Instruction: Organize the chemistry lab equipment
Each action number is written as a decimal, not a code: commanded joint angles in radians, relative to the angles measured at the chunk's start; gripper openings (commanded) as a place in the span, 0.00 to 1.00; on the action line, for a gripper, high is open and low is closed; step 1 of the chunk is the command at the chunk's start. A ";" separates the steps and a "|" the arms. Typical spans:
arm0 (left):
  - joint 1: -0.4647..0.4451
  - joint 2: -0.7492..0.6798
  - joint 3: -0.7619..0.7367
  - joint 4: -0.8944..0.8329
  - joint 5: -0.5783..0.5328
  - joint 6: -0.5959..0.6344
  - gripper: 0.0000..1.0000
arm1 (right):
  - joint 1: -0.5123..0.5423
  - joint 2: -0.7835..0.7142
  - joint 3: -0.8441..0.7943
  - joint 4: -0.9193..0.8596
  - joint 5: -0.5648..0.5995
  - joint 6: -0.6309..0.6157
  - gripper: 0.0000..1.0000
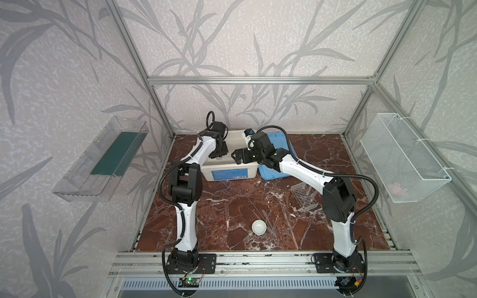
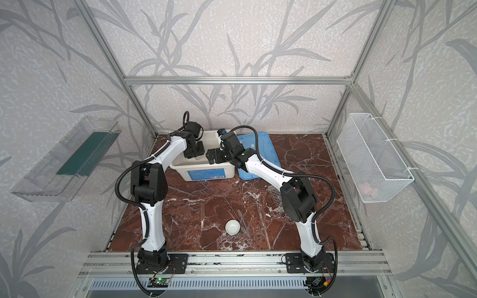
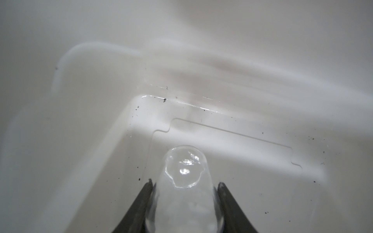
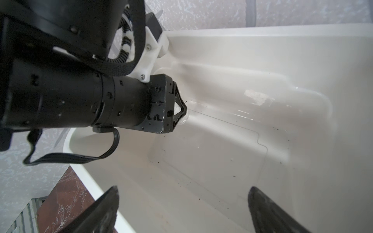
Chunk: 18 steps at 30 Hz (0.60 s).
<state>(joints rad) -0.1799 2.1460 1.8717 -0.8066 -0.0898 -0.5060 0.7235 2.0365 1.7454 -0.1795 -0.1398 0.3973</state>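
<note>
Three walls (image 1: 232, 38) papered in pale grey with darker leaf sprays close the cell on the left, far and right sides, edged by an aluminium frame (image 1: 258, 80). The floor of the cell is a red-brown marble tabletop (image 1: 206, 206) veined in white. On the left wall hangs a clear bin (image 1: 100, 160) with a dark green base; on the right wall hangs a white mesh basket (image 1: 402, 157) with something pale pink, too blurred to name, at its near end. A white tub (image 1: 227, 172) with a blue label stands at the far middle of the table, and its blue lid (image 1: 273, 172) lies flat just to its right. Both arms reach from the near rail into the tub. The right gripper (image 4: 183, 188) hangs over it with its jaws spread wide and nothing between them. A clear gridded tube rack (image 1: 303, 193) stands on the marble right of centre, partly hidden by the right arm. A small white dish (image 1: 259, 227) sits near the front middle, with thin clear pipettes (image 1: 267, 219) lying just to its right. Low inside the tub, the left gripper (image 3: 185, 183) pinches a clear test tube (image 3: 182, 167), rounded end toward the tub floor; whether it touches cannot be told.
</note>
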 commanded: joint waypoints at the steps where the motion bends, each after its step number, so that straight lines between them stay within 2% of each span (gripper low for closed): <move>1: -0.003 -0.061 -0.050 -0.005 0.012 -0.022 0.00 | -0.007 -0.022 -0.019 0.049 -0.001 0.031 0.97; 4: 0.000 -0.048 -0.072 0.020 0.009 -0.017 0.00 | -0.010 -0.027 -0.027 0.061 -0.010 0.042 0.97; 11: 0.001 0.020 -0.009 0.001 0.023 -0.017 0.02 | -0.009 -0.029 -0.047 0.096 -0.055 0.043 0.97; 18: -0.006 0.022 -0.086 0.061 0.028 -0.039 0.09 | -0.009 -0.029 -0.058 0.086 -0.046 0.035 0.97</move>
<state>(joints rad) -0.1822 2.1578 1.8153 -0.7738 -0.0605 -0.5247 0.7162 2.0342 1.7016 -0.1001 -0.1833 0.4343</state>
